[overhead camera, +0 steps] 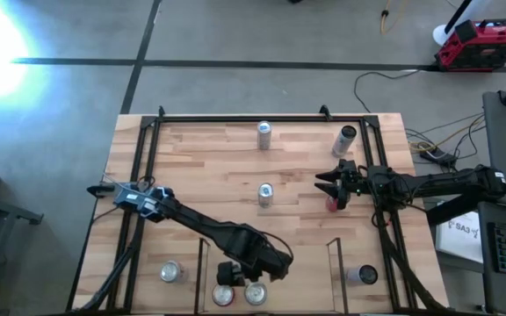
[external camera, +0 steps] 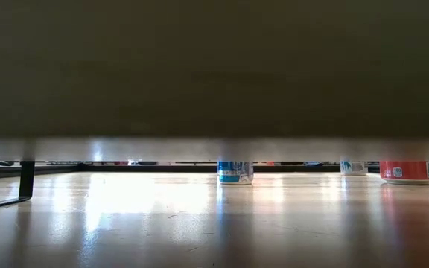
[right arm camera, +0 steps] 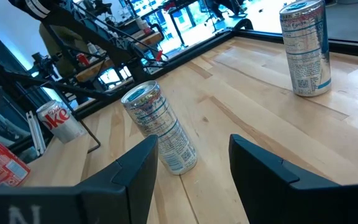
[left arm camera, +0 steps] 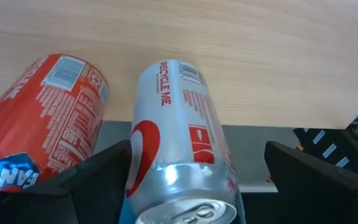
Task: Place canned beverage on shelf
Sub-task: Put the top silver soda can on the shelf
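The shelf is the small bay at the table's near edge, between two short black rails. Two cans stand on its wood floor. My left gripper hangs over them, open. In the left wrist view a silver can with red print stands upright between its fingers, and a red can stands beside it. My right gripper is open and low at the table's right. It points left toward a blue-and-white can at the table's middle. My left gripper has a finger on either side of the silver can's upper wall, coming from above. One finger lies right against the can's side, and I cannot tell whether it touches. The other finger stands clear of it.
More cans stand at the far edge, left of the shelf and right of it. A red can stands just beside my right gripper. A black frame rims the table.
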Action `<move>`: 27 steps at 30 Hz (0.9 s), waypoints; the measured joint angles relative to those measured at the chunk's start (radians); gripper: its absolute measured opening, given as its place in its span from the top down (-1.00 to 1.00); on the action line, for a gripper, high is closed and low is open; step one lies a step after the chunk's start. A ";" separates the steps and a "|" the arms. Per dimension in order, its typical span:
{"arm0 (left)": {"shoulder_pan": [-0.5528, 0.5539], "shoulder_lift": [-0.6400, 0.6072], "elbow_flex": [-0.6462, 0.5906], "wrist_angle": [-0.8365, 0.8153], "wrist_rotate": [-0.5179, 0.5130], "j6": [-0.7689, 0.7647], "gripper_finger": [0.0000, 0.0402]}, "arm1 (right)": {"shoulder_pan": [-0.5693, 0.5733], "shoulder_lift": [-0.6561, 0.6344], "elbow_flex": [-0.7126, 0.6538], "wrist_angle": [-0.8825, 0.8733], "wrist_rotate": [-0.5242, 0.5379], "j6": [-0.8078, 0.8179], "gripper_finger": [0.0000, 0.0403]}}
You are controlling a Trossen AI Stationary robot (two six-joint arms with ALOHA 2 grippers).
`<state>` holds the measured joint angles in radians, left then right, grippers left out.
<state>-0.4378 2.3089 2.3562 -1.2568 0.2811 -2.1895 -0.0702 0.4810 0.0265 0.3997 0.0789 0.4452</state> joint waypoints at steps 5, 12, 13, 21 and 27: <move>0.000 0.000 0.000 0.000 0.025 -0.001 -0.75 | 0.000 0.000 0.000 0.000 0.000 0.000 0.09; -0.017 0.000 0.000 0.000 0.052 -0.019 -0.75 | 0.000 0.000 0.000 0.000 0.000 0.000 0.09; -0.018 0.000 0.000 0.000 0.052 -0.019 -0.75 | 0.000 0.000 0.000 0.000 0.000 0.000 0.09; -0.022 0.000 0.000 0.008 0.052 -0.019 -0.64 | 0.000 0.000 0.000 0.000 0.000 0.000 0.09; -0.033 0.000 0.000 0.014 0.051 -0.019 -0.48 | 0.000 0.000 0.000 0.000 0.000 0.000 0.09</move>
<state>-0.4712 2.3085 2.3562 -1.2430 0.3325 -2.2089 -0.0700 0.4812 0.0265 0.4000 0.0792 0.4454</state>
